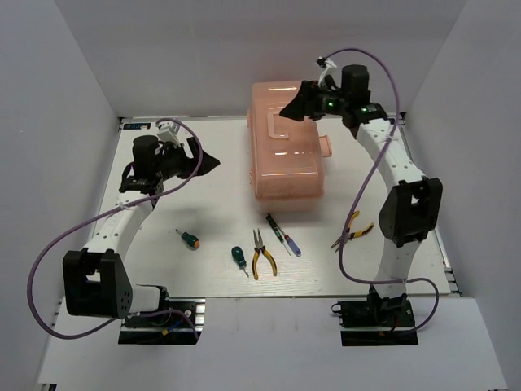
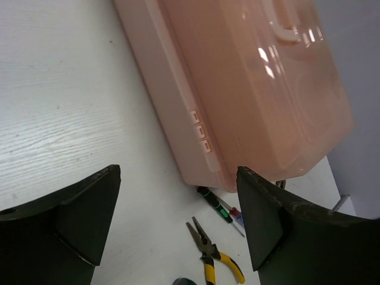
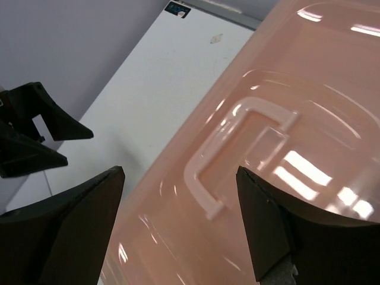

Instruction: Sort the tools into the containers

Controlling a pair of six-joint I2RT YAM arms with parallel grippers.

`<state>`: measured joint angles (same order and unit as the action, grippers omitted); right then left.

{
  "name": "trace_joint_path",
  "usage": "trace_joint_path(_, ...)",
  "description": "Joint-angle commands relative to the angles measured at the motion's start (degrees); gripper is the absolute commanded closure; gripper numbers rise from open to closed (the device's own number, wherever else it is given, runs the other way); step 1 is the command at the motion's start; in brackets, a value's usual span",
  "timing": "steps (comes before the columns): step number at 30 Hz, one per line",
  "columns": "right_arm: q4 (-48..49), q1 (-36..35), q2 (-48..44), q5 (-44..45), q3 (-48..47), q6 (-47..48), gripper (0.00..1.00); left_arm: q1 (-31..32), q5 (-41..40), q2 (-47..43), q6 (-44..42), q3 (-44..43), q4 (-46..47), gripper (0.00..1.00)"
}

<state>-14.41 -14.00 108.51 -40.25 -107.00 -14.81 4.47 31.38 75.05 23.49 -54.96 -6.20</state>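
The salmon-pink toolbox (image 1: 285, 159) stands closed at the table's middle back, its lid handle (image 3: 237, 148) on top. My right gripper (image 1: 295, 110) hovers open over the lid, near the handle. My left gripper (image 1: 207, 163) is open and empty, left of the toolbox (image 2: 249, 77). In front of the box lie the slim purple-handled screwdriver (image 1: 283, 235), yellow-handled pliers (image 1: 262, 254), the green stubby screwdriver (image 1: 238, 259) and the orange-green one (image 1: 189, 239). The second pliers (image 1: 354, 230) lie partly behind the right arm. The left wrist view shows pliers (image 2: 217, 255) and the slim screwdriver (image 2: 222, 211).
The toolbox latch (image 1: 326, 147) sticks out on its right side. White walls close in the table on the left, back and right. The left gripper's fingers (image 3: 35, 130) show in the right wrist view, over the table left of the box.
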Motion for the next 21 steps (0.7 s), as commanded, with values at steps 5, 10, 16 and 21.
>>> trace_joint_path(5, 2.3, -8.66, 5.65, 12.28, -7.17, -7.7, 0.25, 0.28, 7.3, 1.51, 2.44, -2.52, 6.55, 0.11)
trace_joint_path(10, 0.09, -11.74, 6.01, 21.16, -6.9, -5.67, 0.3, 0.28, 7.3, 1.51, 2.44, -2.52, 6.55, 0.11)
trace_joint_path(16, -1.85, -14.04, 5.57, 30.93, -6.21, -2.34, 0.31, 0.28, 7.3, 1.51, 2.44, -2.52, 7.07, 0.11)
trace_joint_path(21, -2.02, -15.27, 5.13, 33.91, -5.76, -1.37, 0.31, 0.28, 7.82, 2.56, 2.44, -3.05, 7.6, 0.11)
